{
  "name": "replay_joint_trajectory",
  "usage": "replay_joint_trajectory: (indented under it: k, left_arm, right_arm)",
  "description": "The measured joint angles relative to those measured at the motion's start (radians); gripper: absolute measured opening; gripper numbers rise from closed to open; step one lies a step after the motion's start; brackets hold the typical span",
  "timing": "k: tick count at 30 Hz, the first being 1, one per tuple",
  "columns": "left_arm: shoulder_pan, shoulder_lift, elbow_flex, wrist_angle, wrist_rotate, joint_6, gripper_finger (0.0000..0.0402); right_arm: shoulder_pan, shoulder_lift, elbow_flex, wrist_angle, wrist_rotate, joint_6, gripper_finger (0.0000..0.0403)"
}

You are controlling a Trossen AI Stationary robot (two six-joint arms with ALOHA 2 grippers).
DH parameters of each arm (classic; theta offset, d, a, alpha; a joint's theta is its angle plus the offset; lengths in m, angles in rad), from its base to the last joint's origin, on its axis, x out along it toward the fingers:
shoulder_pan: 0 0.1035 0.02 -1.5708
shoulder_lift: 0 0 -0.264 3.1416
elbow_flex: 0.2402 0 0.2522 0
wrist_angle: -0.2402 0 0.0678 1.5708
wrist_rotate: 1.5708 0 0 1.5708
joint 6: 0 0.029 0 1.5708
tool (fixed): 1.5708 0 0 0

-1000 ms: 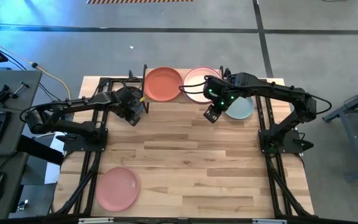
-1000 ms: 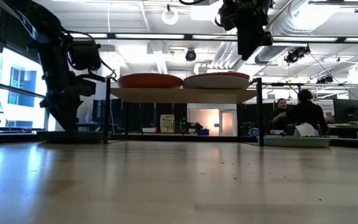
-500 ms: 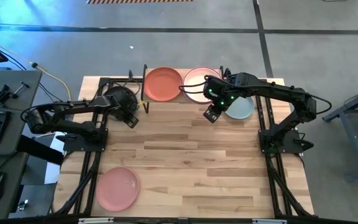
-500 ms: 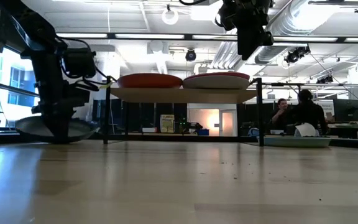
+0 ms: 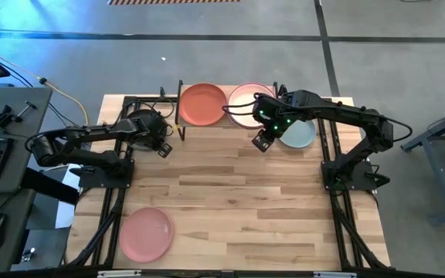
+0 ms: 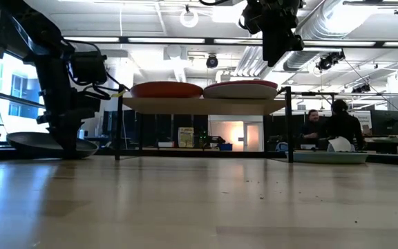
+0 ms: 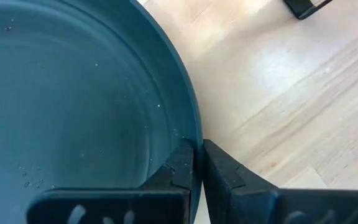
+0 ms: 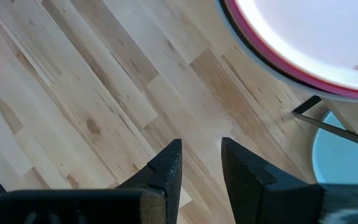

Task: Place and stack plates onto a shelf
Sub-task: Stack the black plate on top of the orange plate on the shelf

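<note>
Currently the pick step is in hand: the left end effector is pinched shut on the rim of the dark grey plate, which sits low on the counter at about 9 o'clock, just beside the shelf's left legs. In the low view that plate looks slightly tilted, though whether it has left the wood I cannot tell.

On the shelf, at 12 o'clock, sit a terracotta plate and a cream plate resting on a magenta one (only its rim shows). The right end effector hovers over bare wood just in front of the shelf, fingers narrowly apart, holding nothing. A pale teal plate lies at 1 o'clock, a pink plate at 7 o'clock.

Next move, as I judge it: lift the grey plate level, clear the shelf's edge, and stack it on the terracotta one.

Surface is slatted light wood. Beyond it is an open workroom with ceiling ducts, desks, and people seated far off.
</note>
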Motion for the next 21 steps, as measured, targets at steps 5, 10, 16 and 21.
replay_joint_trajectory:
  k: [5, 10, 16, 21]
  left_arm:
    - [0.001, -0.001, 0.022, -0.034, 0.008, -0.001, 0.0003]
    - [0.001, -0.003, 0.075, -0.078, 0.043, 0.003, 0.0001]
    - [0.001, -0.003, 0.124, -0.114, 0.069, 0.012, 0.0001]
    - [0.001, -0.004, 0.175, -0.186, 0.065, 0.029, 0.0001]
  right_arm:
    - [0.000, 0.000, 0.000, 0.000, 0.000, 0.000, 0.0091]
    - [0.000, 0.000, 0.000, 0.000, 0.000, 0.000, 0.0091]
    - [0.000, 0.000, 0.000, 0.000, 0.000, 0.000, 0.0091]
    - [0.000, 0.000, 0.000, 0.000, 0.000, -0.001, 0.0091]
